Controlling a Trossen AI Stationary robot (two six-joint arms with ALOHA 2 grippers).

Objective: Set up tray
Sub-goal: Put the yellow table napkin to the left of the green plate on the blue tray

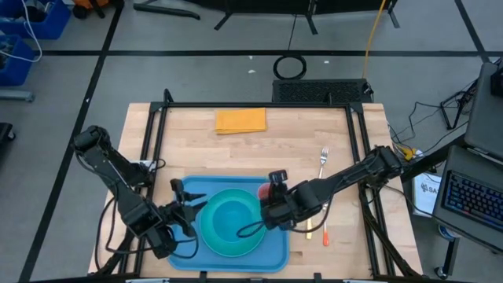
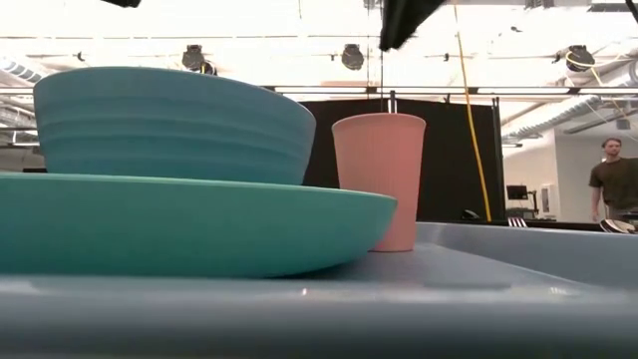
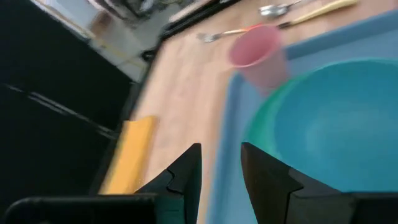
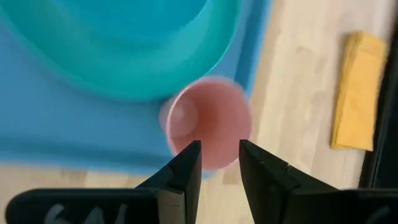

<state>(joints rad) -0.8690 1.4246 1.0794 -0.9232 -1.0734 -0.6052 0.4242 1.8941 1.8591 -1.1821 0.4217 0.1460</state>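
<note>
Tray [image 1: 277, 250] sits at table's near edge, carrying plate [image 1: 211, 233], bowl [image 1: 233, 216] and pink cup [image 1: 265, 189]; both grippers [image 1: 191, 206] [image 1: 273, 196] narrowly parted, holding nothing; low view alone shows a person [image 2: 610, 182].

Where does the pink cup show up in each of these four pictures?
High view: pink cup mostly hidden under the right arm, at the tray's far right corner.
Low view: cup at centre, upright, right of the bowl.
Left wrist view: cup near the top, beyond the bowl.
Right wrist view: cup at centre, seen from above.
Shared landmark: the turquoise plate beside it.
</note>
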